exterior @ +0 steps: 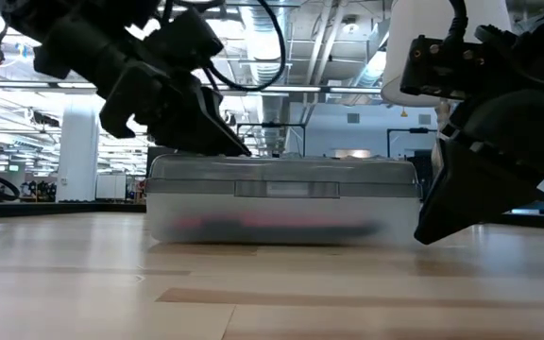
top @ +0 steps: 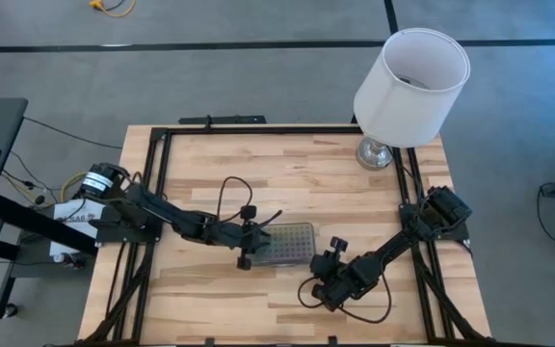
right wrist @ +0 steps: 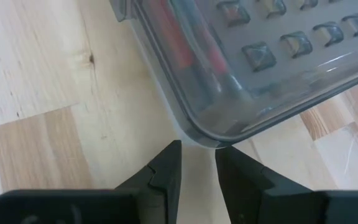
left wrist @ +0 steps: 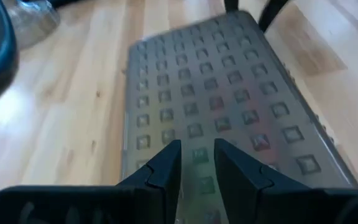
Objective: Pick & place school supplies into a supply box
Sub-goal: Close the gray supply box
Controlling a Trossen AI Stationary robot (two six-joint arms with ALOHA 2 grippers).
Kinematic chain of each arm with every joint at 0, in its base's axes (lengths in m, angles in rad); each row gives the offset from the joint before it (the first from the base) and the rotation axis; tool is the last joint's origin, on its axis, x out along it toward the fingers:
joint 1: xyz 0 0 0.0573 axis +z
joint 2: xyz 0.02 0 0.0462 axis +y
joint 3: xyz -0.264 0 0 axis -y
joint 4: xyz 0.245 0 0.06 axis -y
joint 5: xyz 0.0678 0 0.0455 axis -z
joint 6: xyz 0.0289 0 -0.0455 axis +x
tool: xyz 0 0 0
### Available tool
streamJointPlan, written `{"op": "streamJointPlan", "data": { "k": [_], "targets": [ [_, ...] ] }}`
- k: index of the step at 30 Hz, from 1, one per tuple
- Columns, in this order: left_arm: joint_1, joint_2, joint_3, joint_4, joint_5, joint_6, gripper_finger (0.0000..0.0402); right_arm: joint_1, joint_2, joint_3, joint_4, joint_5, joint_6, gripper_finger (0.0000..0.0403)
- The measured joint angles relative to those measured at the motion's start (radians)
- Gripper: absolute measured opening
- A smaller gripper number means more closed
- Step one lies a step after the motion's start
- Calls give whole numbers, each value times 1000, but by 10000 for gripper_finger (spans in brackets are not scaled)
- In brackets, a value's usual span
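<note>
Both arms met at the closed supply box on the wooden table.

The supply box (top: 290,244) lay mid-table with its dotted lid down. The left gripper (top: 249,253) sat at its left end, the arm reaching in from the table's left edge. The right gripper (top: 322,286) rested just off the box's lower right corner. A white lampshade (top: 410,85) stood at the far right corner of the table (top: 287,164).

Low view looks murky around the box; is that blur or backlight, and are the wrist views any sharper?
Low view: bright room behind leaves both arms as silhouettes, and the supply box reads hazy. Left wrist view: dotted lid soft, slightly blurred. Right wrist view: box corner fairly crisp, red supplies visible through the wall.
</note>
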Motion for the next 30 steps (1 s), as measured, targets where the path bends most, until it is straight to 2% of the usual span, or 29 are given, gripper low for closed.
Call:
{"op": "streamJointPlan", "data": {
  "k": [11,20,30],
  "targets": [
    [6,9,0,1,50,-10,91,0,0,0,6,-3,0,92],
    [16,22,38,78,104,35,91,0,0,0,9,-3,0,92],
    [63,214,140,141,246,29,91,0,0,0,11,-7,1,92]
  ]
}}
